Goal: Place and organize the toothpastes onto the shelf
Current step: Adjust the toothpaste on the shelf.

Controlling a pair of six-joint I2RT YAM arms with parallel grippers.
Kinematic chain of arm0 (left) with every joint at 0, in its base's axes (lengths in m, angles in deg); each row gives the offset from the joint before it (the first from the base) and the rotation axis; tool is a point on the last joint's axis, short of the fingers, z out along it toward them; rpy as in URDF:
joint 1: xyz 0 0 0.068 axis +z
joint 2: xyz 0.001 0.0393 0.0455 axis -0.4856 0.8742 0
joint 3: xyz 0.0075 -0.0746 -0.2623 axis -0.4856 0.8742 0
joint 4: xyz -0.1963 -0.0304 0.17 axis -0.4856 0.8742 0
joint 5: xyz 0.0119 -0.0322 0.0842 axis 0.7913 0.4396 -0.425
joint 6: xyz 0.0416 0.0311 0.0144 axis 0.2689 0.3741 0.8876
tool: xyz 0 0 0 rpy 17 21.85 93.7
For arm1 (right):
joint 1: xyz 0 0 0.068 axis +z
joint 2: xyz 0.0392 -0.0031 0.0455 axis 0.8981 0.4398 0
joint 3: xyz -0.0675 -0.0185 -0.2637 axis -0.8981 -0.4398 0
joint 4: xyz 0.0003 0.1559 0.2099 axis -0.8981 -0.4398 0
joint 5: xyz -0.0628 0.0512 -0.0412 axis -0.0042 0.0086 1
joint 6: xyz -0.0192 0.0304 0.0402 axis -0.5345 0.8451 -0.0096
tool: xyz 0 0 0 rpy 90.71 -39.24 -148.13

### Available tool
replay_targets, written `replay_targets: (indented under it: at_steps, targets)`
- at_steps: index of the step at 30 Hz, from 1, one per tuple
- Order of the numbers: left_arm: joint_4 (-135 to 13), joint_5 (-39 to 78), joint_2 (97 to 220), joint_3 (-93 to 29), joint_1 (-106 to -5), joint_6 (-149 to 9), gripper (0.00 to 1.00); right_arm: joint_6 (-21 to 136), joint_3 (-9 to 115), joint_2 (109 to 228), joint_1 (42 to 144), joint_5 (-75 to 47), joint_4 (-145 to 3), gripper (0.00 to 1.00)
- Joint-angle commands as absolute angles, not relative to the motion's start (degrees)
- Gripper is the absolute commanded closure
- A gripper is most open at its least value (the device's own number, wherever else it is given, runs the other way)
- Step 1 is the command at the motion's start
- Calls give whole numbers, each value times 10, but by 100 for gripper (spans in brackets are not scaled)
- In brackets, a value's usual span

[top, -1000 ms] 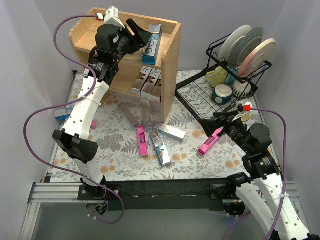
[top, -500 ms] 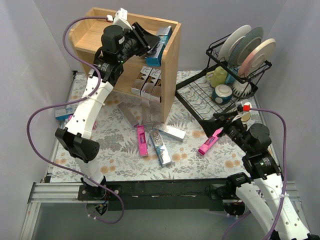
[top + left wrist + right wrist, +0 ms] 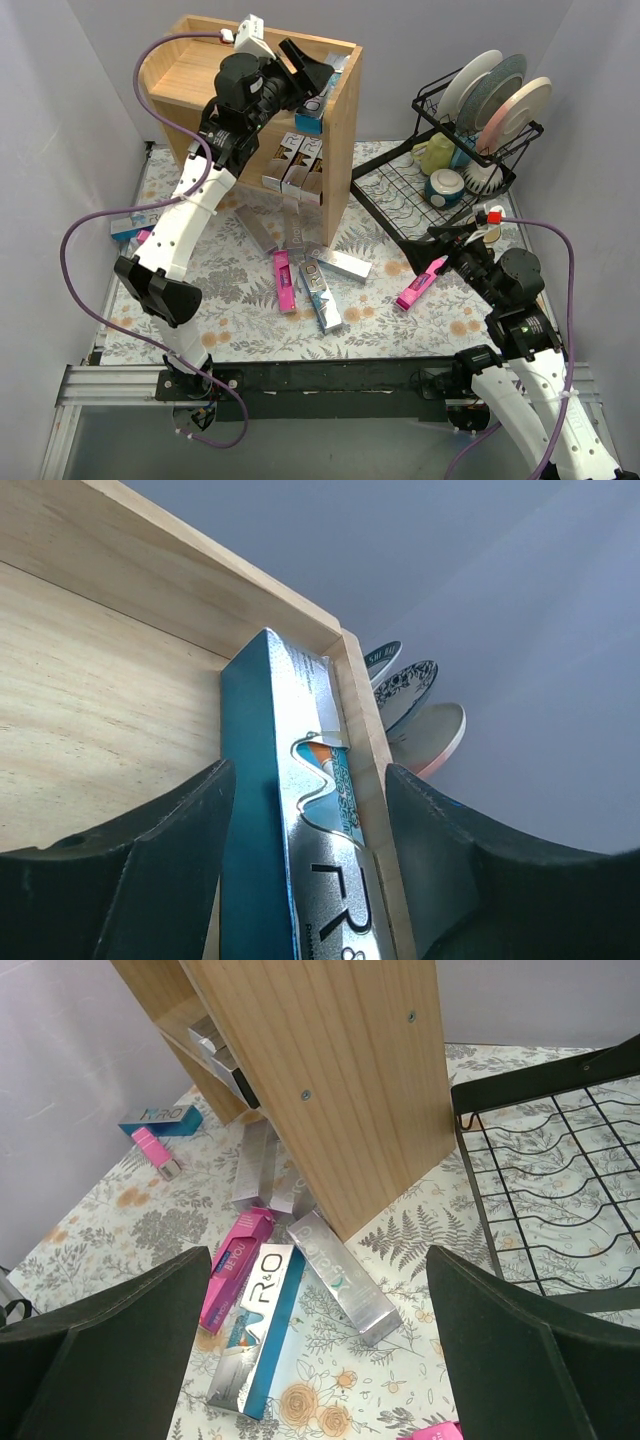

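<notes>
We see plain pale grey walls (image 3: 60, 90) on three sides of a small table. A white cloth with grey leaves and orange flowers (image 3: 240, 320) covers the table top. At its far right corner stands a black wire dish rack (image 3: 385, 190) holding round plates (image 3: 472, 82). The light is soft and even.

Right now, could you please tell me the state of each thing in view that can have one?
shelf, upright, boxes on both levels
left end effector, jaws apart around the blue-and-silver toothpaste, grip unclear
right end effector, open, empty
blue-and-silver toothpaste, on the top level against the side rim
lower-level toothpastes, ends facing out
loose toothpastes, lying flat on the table
plates, standing on edge in the dish rack
</notes>
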State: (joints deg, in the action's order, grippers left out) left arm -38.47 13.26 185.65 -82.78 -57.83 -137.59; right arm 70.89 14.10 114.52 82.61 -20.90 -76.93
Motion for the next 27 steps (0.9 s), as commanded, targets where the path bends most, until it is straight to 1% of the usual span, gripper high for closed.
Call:
replay_targets:
  at_steps: [1, 3, 4, 6, 7, 12, 14, 19, 20, 24, 26, 27]
  targets:
    - [-381, 106, 1816, -818, -590, -1349, 35, 695, 143, 1139, 824, -202, -756, 4]
    - [-387, 73, 1801, -804, -590, -1329, 30, 692, 144, 1138, 824, -201, -762, 4]
    - [-389, 64, 1792, -796, -589, -1321, 25, 686, 144, 1139, 824, -201, -763, 4]
    - [-397, 37, 1761, -771, -588, -1298, 20, 679, 144, 1144, 824, -203, -770, 4]
    - [-399, 29, 1750, -760, -587, -1291, 15, 670, 144, 1148, 824, -209, -771, 4]
    - [-419, -22, 1647, -674, -584, -1246, 4, 643, 152, 1203, 824, -256, -789, 4]
    - [-422, -52, 1613, -618, -584, -1234, 2, 635, 156, 1220, 824, -274, -799, 4]
    - [-420, -100, 1482, -478, -584, -1220, 2, 635, 155, 1278, 825, -317, -796, 5]
    - [-413, -108, 1464, -430, -584, -1220, 2, 636, 154, 1287, 825, -320, -798, 5]
    - [-380, -115, 1388, -329, -584, -1219, 2, 641, 150, 1336, 832, -332, -799, 6]
    - [-365, -117, 1345, -284, -585, -1224, 2, 643, 146, 1347, 841, -320, -798, 7]
    - [-364, -107, 1330, -236, -584, -1229, 2, 644, 144, 1358, 854, -303, -798, 7]
